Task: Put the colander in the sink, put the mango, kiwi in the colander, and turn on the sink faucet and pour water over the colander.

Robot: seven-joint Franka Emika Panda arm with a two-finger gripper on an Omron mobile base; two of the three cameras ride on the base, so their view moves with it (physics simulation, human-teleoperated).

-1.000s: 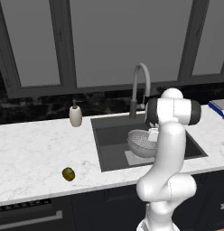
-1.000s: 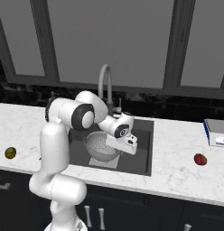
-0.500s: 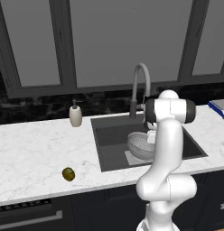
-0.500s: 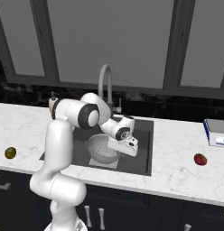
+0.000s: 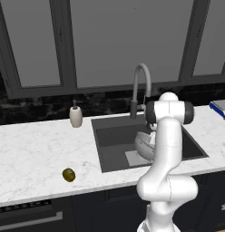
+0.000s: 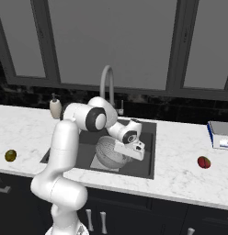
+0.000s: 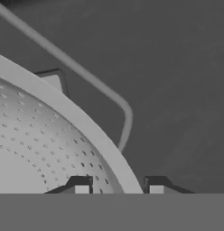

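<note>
Straddling the colander (image 7: 50, 149) rim, fingertips (image 7: 80, 186) stand apart; the right base view adds the mango (image 6: 204, 162).

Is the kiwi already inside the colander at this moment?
No. In the left base view the kiwi lies on the white counter, well left of the sink where the colander sits.

Even flat render light, slightly soft
</note>
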